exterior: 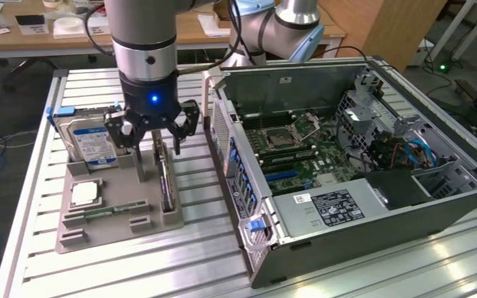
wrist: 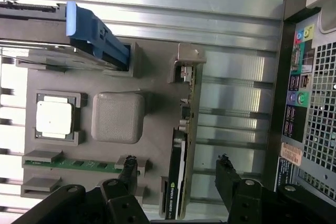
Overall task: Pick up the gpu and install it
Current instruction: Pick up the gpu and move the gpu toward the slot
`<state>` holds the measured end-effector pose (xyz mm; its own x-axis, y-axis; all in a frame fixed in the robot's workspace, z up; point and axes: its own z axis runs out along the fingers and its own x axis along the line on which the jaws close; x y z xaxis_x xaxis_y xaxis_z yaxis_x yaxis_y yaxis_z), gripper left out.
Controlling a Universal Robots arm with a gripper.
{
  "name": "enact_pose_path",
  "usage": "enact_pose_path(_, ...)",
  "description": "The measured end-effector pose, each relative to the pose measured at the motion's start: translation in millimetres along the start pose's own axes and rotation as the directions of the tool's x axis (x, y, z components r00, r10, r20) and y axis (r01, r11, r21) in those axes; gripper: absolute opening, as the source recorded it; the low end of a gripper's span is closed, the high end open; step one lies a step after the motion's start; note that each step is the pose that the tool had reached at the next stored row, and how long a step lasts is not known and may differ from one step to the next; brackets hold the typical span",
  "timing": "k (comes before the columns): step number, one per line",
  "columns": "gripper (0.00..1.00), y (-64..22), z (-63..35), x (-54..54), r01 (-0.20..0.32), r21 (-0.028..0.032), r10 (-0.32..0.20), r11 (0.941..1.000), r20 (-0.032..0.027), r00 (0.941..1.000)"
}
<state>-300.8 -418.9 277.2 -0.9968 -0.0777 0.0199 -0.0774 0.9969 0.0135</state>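
The gpu [exterior: 166, 181] stands on its edge in a slot of the grey holder tray [exterior: 106, 233], near the tray's side that faces the computer. In the wrist view the gpu [wrist: 181, 129] is a thin edge-on card with a black shroud and a metal end bracket [wrist: 189, 60]. My gripper [exterior: 151, 135] hangs above the tray, over the gpu's far end, and is open. Seen from the wrist, the gripper [wrist: 177, 162] has one black fingertip [wrist: 128, 164] on each side of the card, both apart from it. Nothing is held.
The tray also holds an upright silver hard drive [exterior: 90, 144] with a blue caddy [wrist: 97, 31], a CPU [exterior: 85, 192] and a green memory stick [wrist: 73, 163]. The open computer case [exterior: 437, 205] lies at the exterior view's right, motherboard [exterior: 292, 152] exposed, on the slatted aluminium table [exterior: 181, 261].
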Motion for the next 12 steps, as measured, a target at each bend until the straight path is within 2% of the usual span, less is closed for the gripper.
enact_pose_path(12, 0.71, -2.1, 21.8, -0.2, 0.002, 0.0001, -0.002, 1.0000, -0.0001, 1.0000)
